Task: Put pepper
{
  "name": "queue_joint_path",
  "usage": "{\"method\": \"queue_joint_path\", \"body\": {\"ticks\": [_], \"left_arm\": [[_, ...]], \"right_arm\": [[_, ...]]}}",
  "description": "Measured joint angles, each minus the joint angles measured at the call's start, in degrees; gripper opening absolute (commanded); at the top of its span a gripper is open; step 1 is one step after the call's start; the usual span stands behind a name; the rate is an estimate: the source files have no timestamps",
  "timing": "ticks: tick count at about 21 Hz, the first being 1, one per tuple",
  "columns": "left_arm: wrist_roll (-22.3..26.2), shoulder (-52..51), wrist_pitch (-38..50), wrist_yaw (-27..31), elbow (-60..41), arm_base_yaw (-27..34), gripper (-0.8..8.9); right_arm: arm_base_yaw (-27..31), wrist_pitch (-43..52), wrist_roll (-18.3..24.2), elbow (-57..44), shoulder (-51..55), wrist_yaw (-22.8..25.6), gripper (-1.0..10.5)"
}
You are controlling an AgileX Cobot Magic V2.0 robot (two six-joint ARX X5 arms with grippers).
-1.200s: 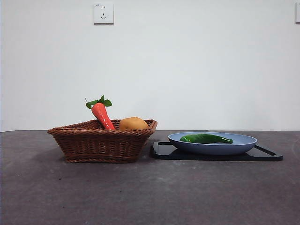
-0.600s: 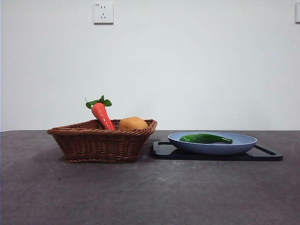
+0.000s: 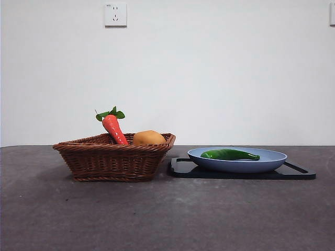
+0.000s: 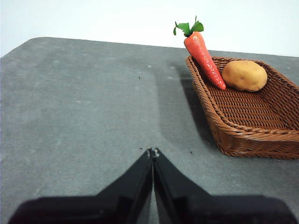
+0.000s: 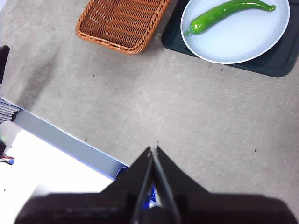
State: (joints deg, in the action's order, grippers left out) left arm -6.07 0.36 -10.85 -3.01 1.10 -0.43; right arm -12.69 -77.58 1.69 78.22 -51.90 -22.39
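Green pepper (image 3: 229,155) lying flat in the pale blue plate (image 3: 272,160), on top of a black tray (image 3: 301,172). Right next to that, wicker basket (image 3: 112,159) with 1 carrot (image 3: 114,128) leaning on the rim and 1 potato (image 3: 148,138) beside it. Both arms well clear of everything: left gripper (image 4: 152,152) pressed together over bare grey table (image 3: 167,219), right gripper (image 5: 153,150) likewise closed tight, high above, nothing pinched.

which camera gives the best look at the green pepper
The right wrist view: it looks down on the pepper, showing its whole curved length lying in the blue plate. The front view shows it only side-on, low behind the plate's rim. The left wrist view misses it.
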Motion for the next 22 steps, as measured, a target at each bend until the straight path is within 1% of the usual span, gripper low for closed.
{"method": "queue_joint_path", "body": {"ticks": [2,4,6,8,11,12,15,16,20,22], "left_arm": [[0.0,0.0,0.0,0.0,0.0,0.0,0.08],[-0.02,0.0,0.0,0.0,0.0,0.0,0.08],[0.0,0.0,0.0,0.02,0.0,0.0,0.08],[0.0,0.0,-0.02,0.02,0.0,0.0,0.08],[0.0,0.0,0.0,0.0,0.0,0.0,0.08],[0.0,0.0,0.0,0.02,0.0,0.0,0.08],[0.0,0.0,0.0,0.02,0.0,0.0,0.08],[0.0,0.0,0.0,0.0,0.0,0.0,0.08],[-0.02,0.0,0.0,0.02,0.0,0.0,0.08],[-0.02,0.0,-0.02,0.02,0.0,0.0,0.08]], "right_arm": [[0.02,0.0,0.13,0.0,0.0,0.09,0.1],[0.85,1.2,1.66,-0.02,0.61,0.35,0.1],[2.82,8.87,2.45,-0.66,3.74,0.33,0.1],[4.5,17.68,2.4,-3.98,8.98,0.31,0.1],[6.73,30.77,2.4,-13.27,17.4,0.35,0.1],[6.91,35.32,2.4,-17.42,19.67,1.42,0.1],[7.04,48.17,1.95,-31.39,26.56,8.02,0.1],[7.04,50.75,1.66,-34.14,27.89,8.74,0.1],[7.13,61.7,0.61,-46.42,33.94,9.14,0.1],[7.13,65.37,0.39,-52.04,36.76,9.09,0.1]]}}
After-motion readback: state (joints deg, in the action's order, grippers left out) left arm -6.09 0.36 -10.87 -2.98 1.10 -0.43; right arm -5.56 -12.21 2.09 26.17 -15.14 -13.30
